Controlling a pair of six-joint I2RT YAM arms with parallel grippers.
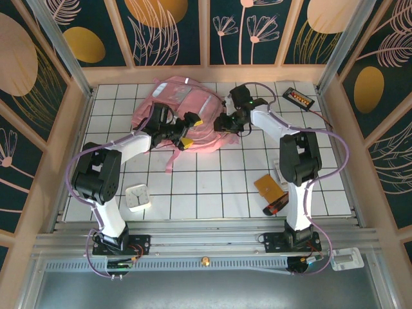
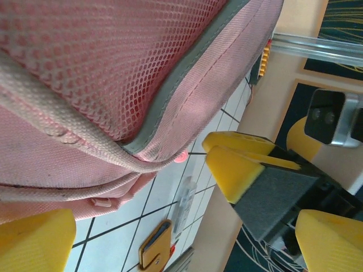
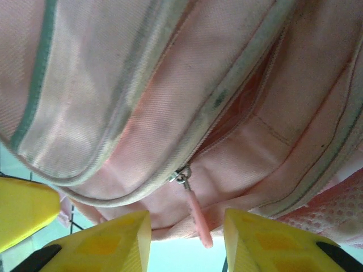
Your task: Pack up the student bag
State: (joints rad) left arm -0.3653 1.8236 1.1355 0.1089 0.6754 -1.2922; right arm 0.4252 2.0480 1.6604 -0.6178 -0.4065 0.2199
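Observation:
The student bag [image 1: 177, 109], a big pink backpack, lies at the back of the tiled table. My left gripper [image 1: 191, 132] is at its near right edge, open wide, with the mesh back and a strap of the bag [image 2: 113, 68] just above it and nothing between its fingers. My right gripper [image 1: 225, 122] faces the bag's right side. In the right wrist view the bag [image 3: 170, 85] shows a zip partly parted, and its pink zipper pull [image 3: 199, 229] hangs free between the open jaws of the right gripper [image 3: 186, 222], touching neither finger.
A white alarm clock [image 1: 137, 196] stands at the front left. An orange wallet [image 1: 269, 187] and a red-and-black item [image 1: 275, 206] lie at the front right by the right arm. A black box [image 1: 299, 98] sits at the back right. Wooden walls ring the table.

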